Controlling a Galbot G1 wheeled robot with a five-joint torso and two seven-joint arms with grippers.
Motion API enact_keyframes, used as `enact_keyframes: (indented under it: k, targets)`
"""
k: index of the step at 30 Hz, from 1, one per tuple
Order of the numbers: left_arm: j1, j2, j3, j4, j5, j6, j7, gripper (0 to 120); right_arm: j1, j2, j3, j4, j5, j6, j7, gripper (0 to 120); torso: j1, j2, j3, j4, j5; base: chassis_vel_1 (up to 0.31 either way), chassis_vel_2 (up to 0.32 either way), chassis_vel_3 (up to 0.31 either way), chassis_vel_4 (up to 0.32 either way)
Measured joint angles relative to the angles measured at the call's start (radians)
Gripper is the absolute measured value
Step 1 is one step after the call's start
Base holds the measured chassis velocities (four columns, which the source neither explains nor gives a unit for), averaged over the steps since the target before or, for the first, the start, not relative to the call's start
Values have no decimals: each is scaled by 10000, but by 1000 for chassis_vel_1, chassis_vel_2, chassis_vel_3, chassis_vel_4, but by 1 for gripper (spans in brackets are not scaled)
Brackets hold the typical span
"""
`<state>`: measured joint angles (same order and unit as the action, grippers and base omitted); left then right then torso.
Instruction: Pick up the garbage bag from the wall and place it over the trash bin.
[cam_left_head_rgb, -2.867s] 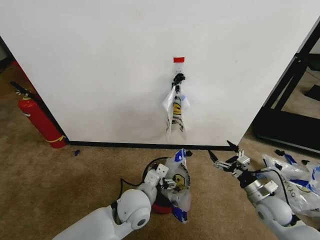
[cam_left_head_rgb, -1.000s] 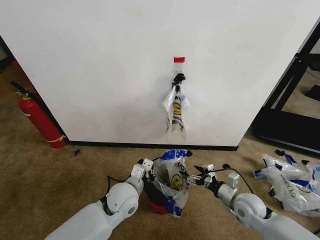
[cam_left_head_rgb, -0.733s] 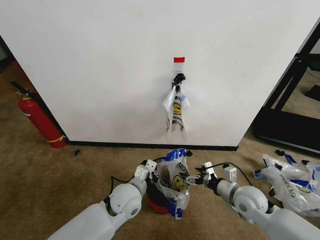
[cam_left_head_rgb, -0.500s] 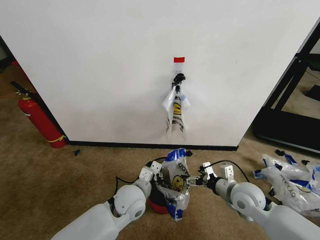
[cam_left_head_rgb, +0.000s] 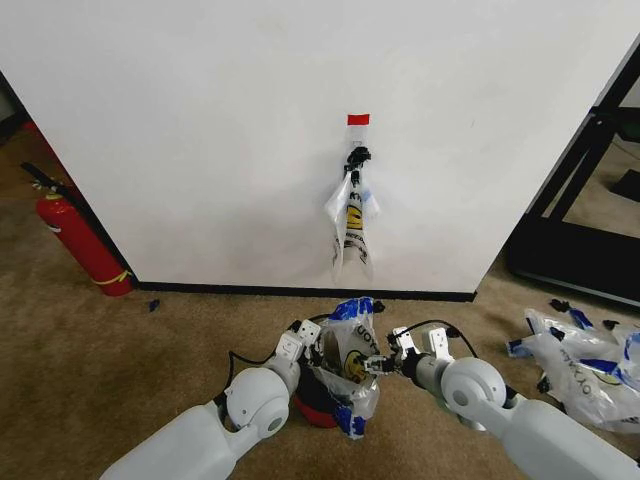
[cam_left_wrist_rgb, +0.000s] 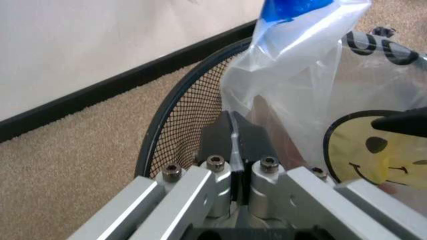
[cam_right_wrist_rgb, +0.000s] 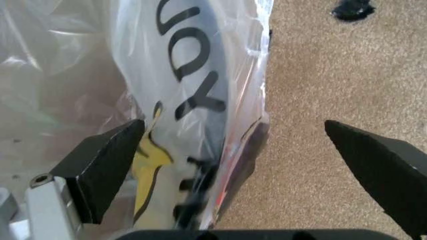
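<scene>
Now right gripper (cam_left_head_rgb: 376, 366) closer, fingers wide astride garbage bag (cam_left_head_rgb: 347, 362); left gripper (cam_left_wrist_rgb: 235, 145) still pinching it.

Left pincer (cam_left_wrist_rgb: 235, 150) low, fingers pressed together, right pincer (cam_right_wrist_rgb: 240, 145) low beside it, fingers spread wide

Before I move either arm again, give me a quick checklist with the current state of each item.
1. Left gripper clamped on the garbage bag: ok, fingers shut on a fold of plastic.
2. Right gripper open around the bag's far edge: ok, fingers spread, plastic between them, not yet pinched.
3. Bag at the trash bin: ok, it stands in the bin's mouth.
4. Bag rim stretched over the whole bin rim: not ok, the mesh rim on the left gripper's side is bare.
5. Bag mouth open: cannot tell, the plastic is bunched.
6. Another bag hangs from the hook on the wall: ok, clear of both arms.
</scene>
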<state>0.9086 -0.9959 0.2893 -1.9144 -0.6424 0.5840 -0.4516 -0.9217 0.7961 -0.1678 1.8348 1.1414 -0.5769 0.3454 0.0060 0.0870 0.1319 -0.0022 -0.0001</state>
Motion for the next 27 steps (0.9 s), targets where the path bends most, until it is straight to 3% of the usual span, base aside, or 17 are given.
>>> enact_keyframes:
  k: [9,13,15,17,22,27]
  targets:
    - [169,93,-209,-12,104,-72,82,0,726,476,-488,-517,267,-249,581,98,0,0,0,0,1,0,0,0,0]
    - [231,118,-262,-66,130,-96,111,0,1023,705,-612,-673,571,-732,910,82,0,0,0,-1,0,0,0,0,0]
    - [236,120,-271,-80,132,-97,115,0,1066,746,-617,-691,654,-858,985,81,0,0,0,0,0,0,0,0,0]
    - [255,126,-302,-134,134,-99,134,0,1214,889,-653,-766,961,-1239,1225,69,0,0,0,0,0,0,0,0,0]
    - [290,145,-337,-223,147,-99,162,0,1268,1039,-680,-781,1145,-1529,1346,48,0,0,-1,0,-1,0,0,0,0]
    - [309,148,-351,-274,152,-100,173,0,1174,1025,-671,-691,1159,-1556,1384,35,0,0,-1,-1,0,0,0,0,0]
